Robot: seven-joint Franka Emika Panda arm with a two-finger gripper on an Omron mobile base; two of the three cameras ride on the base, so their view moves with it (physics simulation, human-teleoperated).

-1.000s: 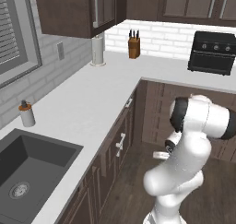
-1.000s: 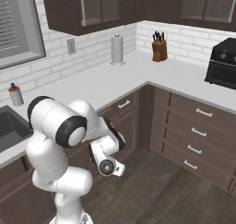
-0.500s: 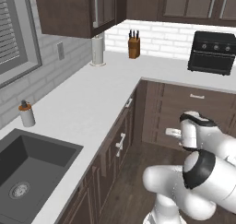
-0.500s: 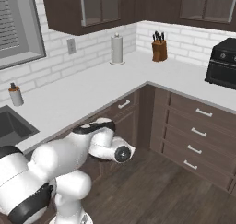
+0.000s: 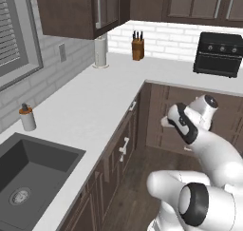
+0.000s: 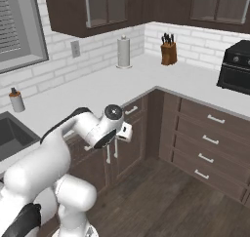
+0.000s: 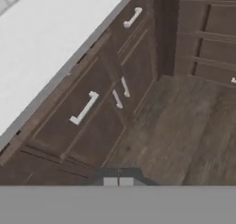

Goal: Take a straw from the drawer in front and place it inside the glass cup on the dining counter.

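Hovering shut, end effector (image 7: 118,181) points at closed drawer (image 7: 85,109) beyond it.

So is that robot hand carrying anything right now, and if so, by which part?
Nothing is held. The gripper has its two finger tips shut together with nothing between them, and it points at the closed drawer under the white worktop.

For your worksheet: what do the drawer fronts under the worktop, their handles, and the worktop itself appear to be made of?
Drawer fronts: probably wood with a dark brown matt finish, going by their faint grain.
Handles: likely painted metal, being off-white bars.
Worktop: smooth, plain white and unpatterned, so perhaps laminate or stone. The look leaves that open.
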